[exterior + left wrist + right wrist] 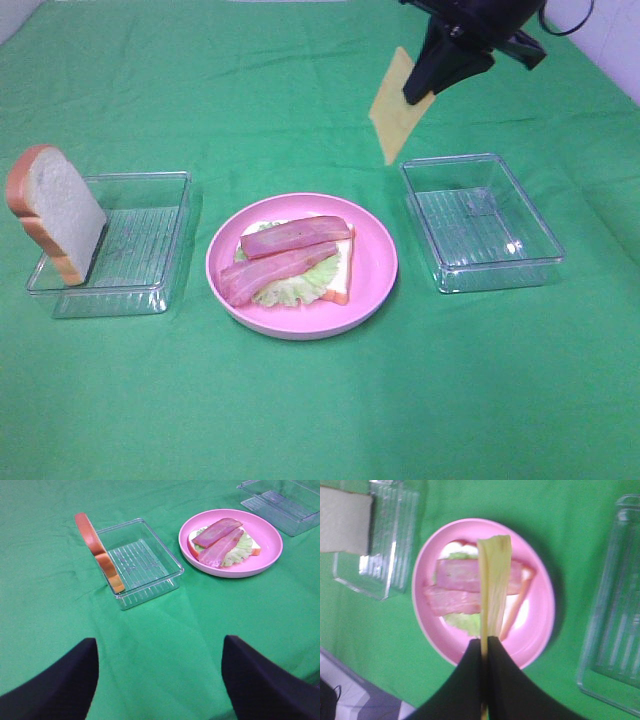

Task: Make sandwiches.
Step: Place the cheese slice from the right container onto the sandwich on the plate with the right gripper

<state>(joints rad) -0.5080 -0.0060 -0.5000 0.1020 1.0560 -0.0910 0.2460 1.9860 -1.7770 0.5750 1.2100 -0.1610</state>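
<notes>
**Right pincer.** The right pincer is clenched on one edge of a square yellow cheese slice. The slice hangs in the air, tilted, clear of the green cloth-covered desk. It sits above the cloth just behind the rear corner of the right-hand clear rectangular plastic tray, on the side nearest the plate. It touches neither the tray nor the plate. In the right wrist view the slice appears edge-on and slightly curled, with the plate beyond it.

**Left pincer.** The left pincer is released, with its jaws wide apart and nothing between them. It hovers over bare cloth near the left-hand clear rectangular plastic tray.

**Sandwich stack.** A round pink plate stands between the two trays and carries:
- a white bread slice with orange-brown crust, lying flat;
- a pale green lettuce leaf on that bread;
- two pink-red bacon strips, side by side on the leaf.

**Second slice.** A second white bread slice stands upright, leaning against the outer end of the left-hand tray.
</notes>
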